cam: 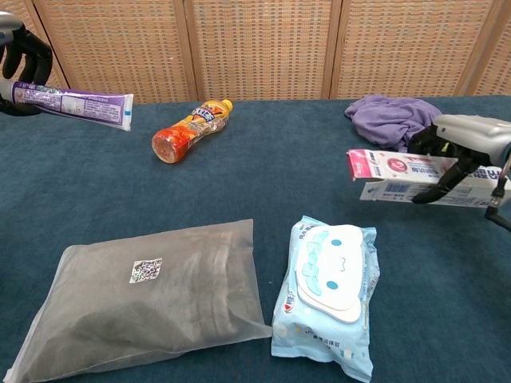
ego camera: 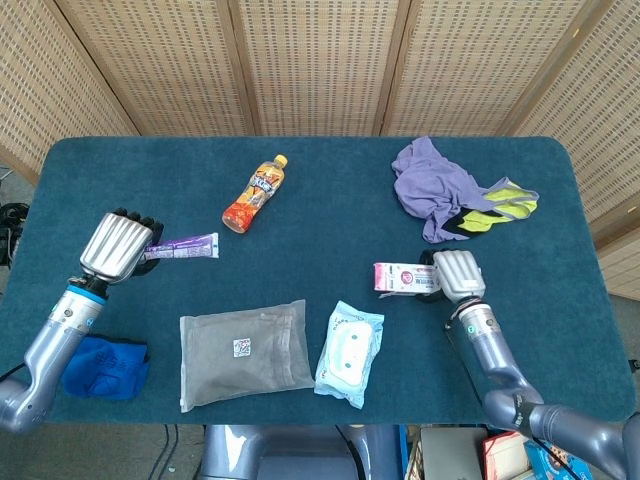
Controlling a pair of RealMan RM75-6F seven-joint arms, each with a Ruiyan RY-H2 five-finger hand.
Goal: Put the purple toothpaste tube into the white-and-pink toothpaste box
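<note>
My left hand (ego camera: 118,246) (cam: 22,65) grips the purple toothpaste tube (ego camera: 183,246) (cam: 78,104) by one end at the left side of the table. The tube points right and hangs above the cloth. My right hand (ego camera: 456,274) (cam: 465,145) holds the white-and-pink toothpaste box (ego camera: 402,278) (cam: 407,175) at the right side. The box is lifted off the table, lies level and its free end points left toward the tube. A wide gap separates tube and box.
An orange drink bottle (ego camera: 254,193) lies at the back centre. A grey bagged cloth (ego camera: 244,349) and a blue wipes pack (ego camera: 349,350) lie near the front. Purple cloth (ego camera: 432,182) with yellow-black gloves (ego camera: 505,201) sits back right. A blue cloth (ego camera: 104,366) lies front left.
</note>
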